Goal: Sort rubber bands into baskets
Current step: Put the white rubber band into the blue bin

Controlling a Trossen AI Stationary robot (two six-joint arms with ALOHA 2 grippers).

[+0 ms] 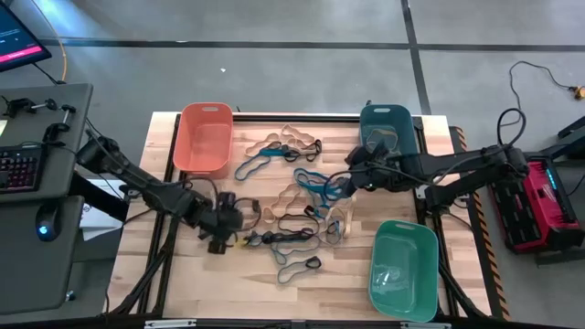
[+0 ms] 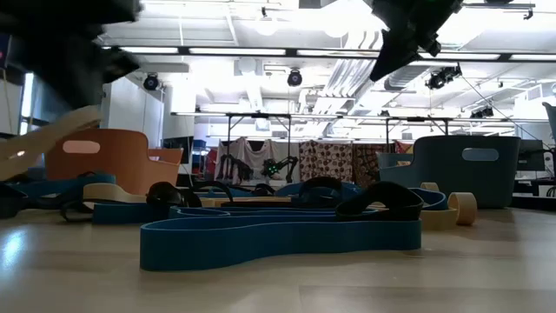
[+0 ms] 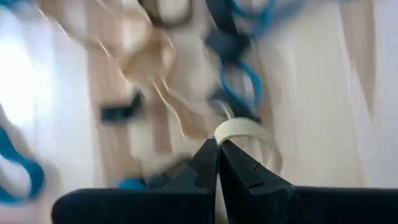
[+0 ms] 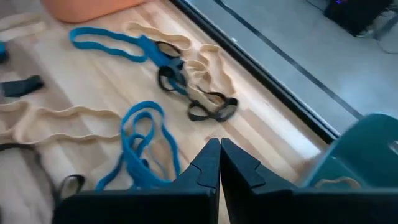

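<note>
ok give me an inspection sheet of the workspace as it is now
surface: wooden table, bare near the front edge.
job's things: rubber bands heaped mid-table; orange basket, teal basket, green basket around them.
clutter: nothing seen.
grippers: left gripper shut on a tan band; right gripper shut, empty, near the teal basket.
cables: black cable on the floor.
surroundings: keyboard, mouse, red unit.

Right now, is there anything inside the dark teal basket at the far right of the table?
Yes. The dark teal basket holds at least one tan rubber band, seen from above. The right gripper, shut and empty, hangs just beside it, and the arm covers the basket's near edge, so more may lie hidden.
</note>
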